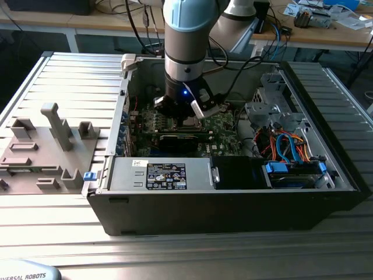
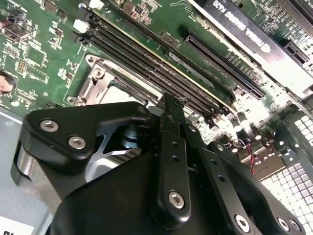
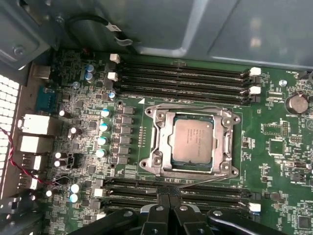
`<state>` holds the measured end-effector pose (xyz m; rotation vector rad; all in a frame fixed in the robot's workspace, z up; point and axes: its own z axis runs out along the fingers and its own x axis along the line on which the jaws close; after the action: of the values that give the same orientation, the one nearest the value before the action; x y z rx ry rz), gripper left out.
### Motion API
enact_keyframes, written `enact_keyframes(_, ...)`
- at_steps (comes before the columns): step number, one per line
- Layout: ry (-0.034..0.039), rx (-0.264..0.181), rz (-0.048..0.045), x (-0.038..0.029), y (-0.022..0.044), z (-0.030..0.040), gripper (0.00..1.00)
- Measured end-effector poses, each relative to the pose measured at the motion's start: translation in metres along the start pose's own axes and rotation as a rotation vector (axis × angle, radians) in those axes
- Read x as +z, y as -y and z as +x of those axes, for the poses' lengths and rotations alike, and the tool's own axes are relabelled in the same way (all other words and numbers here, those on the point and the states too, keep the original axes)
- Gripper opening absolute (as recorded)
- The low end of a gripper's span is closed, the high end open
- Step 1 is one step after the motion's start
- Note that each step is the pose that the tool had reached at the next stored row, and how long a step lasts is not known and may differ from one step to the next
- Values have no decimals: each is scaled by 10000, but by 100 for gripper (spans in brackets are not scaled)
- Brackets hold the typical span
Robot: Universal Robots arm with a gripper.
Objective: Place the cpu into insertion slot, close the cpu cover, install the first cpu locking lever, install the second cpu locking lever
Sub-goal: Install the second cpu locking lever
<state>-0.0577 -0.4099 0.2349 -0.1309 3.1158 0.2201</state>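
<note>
1. Here, your arm [image 1: 185, 41] reached down into the open computer case [image 1: 233, 198], which lay on its side on the ridged metal worktop [image 1: 70, 76].
2. The tool [image 3: 168, 208] hung low over the green motherboard [image 3: 279, 161], just beside the socket, in the first wrist view; in the exterior view it sat at the middle of the board [image 1: 185, 111].
3. Its black fingers [image 3: 161, 215] stood pressed together, with nothing between them that you could see. The second wrist view showed the same closed fingers [image 2: 172, 147] pointing at the memory slots [image 2: 146, 58].
4. The cpu [image 3: 191, 140] lay flat in the insertion slot [image 3: 161, 164], silver-grey top up, square to the frame.
5. The cpu cover [image 3: 167, 128] lay down around the chip, its window framing the metal top.
6. A thin wire lever [image 3: 215, 179] ran along the side of the socket nearest the tool; whether it was latched, you could not tell.
7. Long black memory slots [image 3: 181, 78] ran along two opposite sides of the socket.
8. A black graphics card [image 2: 249, 36] lay beyond the long card slots in the second wrist view.
9. A grey fixture plate [image 1: 46, 146] with upright pegs rested on the worktop to the exterior view's left of the case.
</note>
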Motion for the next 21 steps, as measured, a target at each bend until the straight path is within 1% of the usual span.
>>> enact_keyframes(5,-7,-50,-3,22,1,20,11)
enact_keyframes(9,-16,-119,-5,55,-2,78,11)
enact_keyframes(12,-22,-160,-5,78,-3,102,11)
enact_keyframes(17,-35,-250,-7,147,-21,124,11)
enact_keyframes(19,-39,-283,-12,182,-20,147,11)
enact_keyframes(21,-40,-292,-16,199,-19,162,11)
